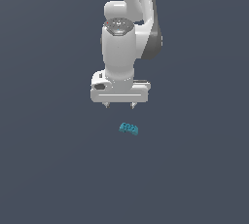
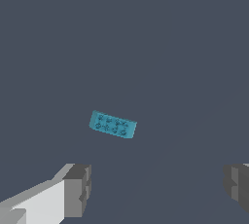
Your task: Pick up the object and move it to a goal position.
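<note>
Exterior view: we see a plain dark grey-blue floor (image 1: 48, 169) all round. The gripper (image 1: 119, 105) hangs above the floor, fingers spread, holding nothing. The teal block (image 1: 128, 128) lies just below it, apart.

Wrist view: block (image 2: 113, 124) on bare floor (image 2: 170, 47), ahead of the parted fingers (image 2: 78, 189), untouched.

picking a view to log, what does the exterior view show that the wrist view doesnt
Only the exterior view shows the white arm and the whole gripper hanging above the teal-blue studded block, jaws open.

Only the wrist view shows the block's top face close up, with two rows of studs, and the grey finger pads set wide apart.

Both show the block lying free on the plain dark floor, untouched by the gripper.
</note>
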You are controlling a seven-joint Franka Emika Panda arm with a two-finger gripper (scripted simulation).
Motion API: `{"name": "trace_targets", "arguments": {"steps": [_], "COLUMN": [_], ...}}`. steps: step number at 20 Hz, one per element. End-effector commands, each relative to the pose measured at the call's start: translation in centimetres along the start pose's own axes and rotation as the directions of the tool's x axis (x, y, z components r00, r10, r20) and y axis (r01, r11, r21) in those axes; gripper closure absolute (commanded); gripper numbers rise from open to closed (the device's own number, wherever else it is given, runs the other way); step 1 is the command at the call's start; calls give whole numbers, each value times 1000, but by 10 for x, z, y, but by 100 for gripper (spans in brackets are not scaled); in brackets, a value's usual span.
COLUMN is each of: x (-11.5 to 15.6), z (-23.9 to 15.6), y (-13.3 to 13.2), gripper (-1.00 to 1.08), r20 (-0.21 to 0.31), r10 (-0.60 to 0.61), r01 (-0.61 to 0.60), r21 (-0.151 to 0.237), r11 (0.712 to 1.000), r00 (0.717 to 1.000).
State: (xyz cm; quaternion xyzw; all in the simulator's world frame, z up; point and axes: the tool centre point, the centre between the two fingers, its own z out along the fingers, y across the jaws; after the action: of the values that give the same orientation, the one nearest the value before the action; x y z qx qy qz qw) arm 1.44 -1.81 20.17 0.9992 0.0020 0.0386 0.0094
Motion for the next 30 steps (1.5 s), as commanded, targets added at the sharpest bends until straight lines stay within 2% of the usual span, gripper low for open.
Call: {"name": "trace_targets", "arguments": {"steps": [1,20,30], "x": [0,-1,0], "z": [0,3,17], "y": [0,-6,-9], "gripper": [-92,-92,-92], "r20": [0,8,18], "r10": [0,-71,-208], "r01": [0,71,208], "r21": [0,-1,-2], "r11": [1000,997,978], "r00": [1000,997,978]}}
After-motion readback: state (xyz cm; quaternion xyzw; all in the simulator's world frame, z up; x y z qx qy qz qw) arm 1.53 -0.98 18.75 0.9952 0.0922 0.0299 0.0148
